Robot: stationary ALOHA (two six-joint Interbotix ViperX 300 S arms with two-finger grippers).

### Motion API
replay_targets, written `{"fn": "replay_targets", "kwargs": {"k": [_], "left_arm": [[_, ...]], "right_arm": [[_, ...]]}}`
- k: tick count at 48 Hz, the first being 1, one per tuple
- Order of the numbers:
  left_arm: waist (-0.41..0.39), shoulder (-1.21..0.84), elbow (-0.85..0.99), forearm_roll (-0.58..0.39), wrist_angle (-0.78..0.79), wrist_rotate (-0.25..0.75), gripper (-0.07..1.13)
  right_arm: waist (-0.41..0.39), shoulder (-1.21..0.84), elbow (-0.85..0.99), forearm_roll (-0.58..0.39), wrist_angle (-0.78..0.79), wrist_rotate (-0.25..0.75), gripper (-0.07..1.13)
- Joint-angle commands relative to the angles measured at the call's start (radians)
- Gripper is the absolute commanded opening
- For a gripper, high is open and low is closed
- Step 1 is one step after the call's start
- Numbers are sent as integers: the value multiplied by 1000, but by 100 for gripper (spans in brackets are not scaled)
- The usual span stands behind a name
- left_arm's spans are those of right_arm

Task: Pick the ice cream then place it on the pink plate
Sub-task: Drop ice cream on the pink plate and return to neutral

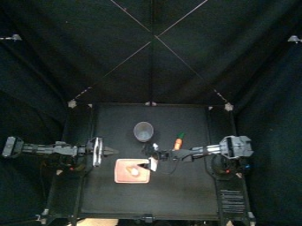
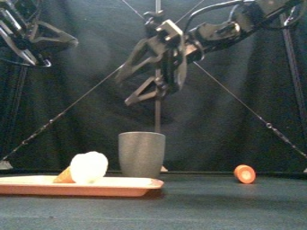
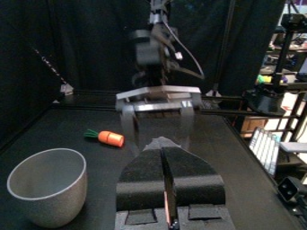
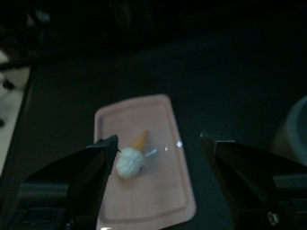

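cup (image 2: 142, 154): grey, upright, mid-table toward the back | carrot (image 2: 245, 173): orange toy with green top, lying on its side, right of cup, apart from it | table (image 1: 118, 119): black, bears both

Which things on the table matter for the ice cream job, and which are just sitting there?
In the job: ice cream, pink plate under it, right gripper open above.
Lying about: grey cup, toy carrot, resting left gripper.
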Motion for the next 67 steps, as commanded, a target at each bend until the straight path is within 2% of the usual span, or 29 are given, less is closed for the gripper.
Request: {"fn": "replay_targets", "kwargs": {"k": [1, 15, 33, 45, 67], "left_arm": [[2, 2, -14, -2, -5, 2, -3], [5, -2, -14, 0, -8, 2, -3], [6, -3, -15, -2, -9, 2, -3], [6, -3, -14, 0, -11, 2, -3], [6, -3, -12, 0, -12, 2, -3]], "right_arm": [[-14, -199, 87, -8, -66, 0, 105], [15, -560, 364, -17, -210, -9, 105], [97, -917, 600, -95, -235, -9, 105], [118, -962, 657, -155, -272, 0, 105], [118, -977, 660, -158, -272, -3, 105]]}}
